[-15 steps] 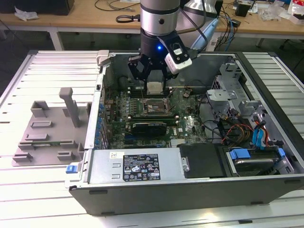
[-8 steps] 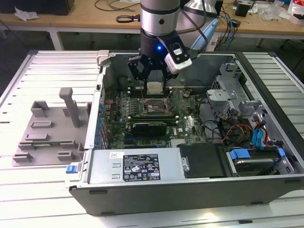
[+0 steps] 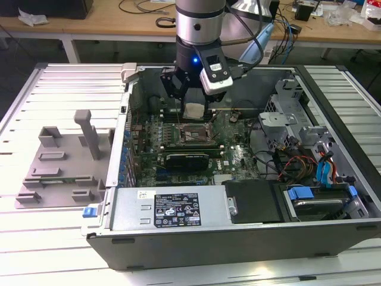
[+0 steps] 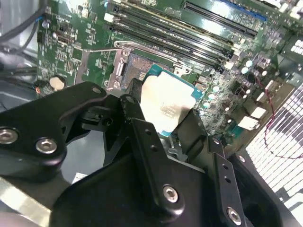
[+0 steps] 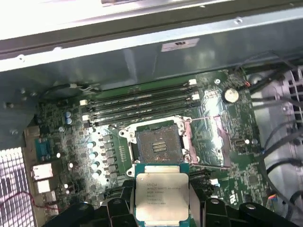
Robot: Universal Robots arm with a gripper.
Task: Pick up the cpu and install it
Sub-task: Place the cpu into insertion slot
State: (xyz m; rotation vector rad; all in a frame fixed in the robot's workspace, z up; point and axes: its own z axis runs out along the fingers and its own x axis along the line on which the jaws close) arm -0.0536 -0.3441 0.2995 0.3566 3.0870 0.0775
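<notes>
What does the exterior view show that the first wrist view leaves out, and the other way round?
Exterior view's extras: the arm and the grey tray lying outside the case. First wrist view's extras: the contacts inside the open socket and a round battery. Shared: the cpu held in the gripper close to the socket, and the motherboard.

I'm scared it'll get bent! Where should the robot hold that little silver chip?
By two opposite thin edges, coming from above. The cpu is flat, its smooth metal top offers no handle, so the rim is probably safest. The pincer grips it that way near the open socket.
</notes>
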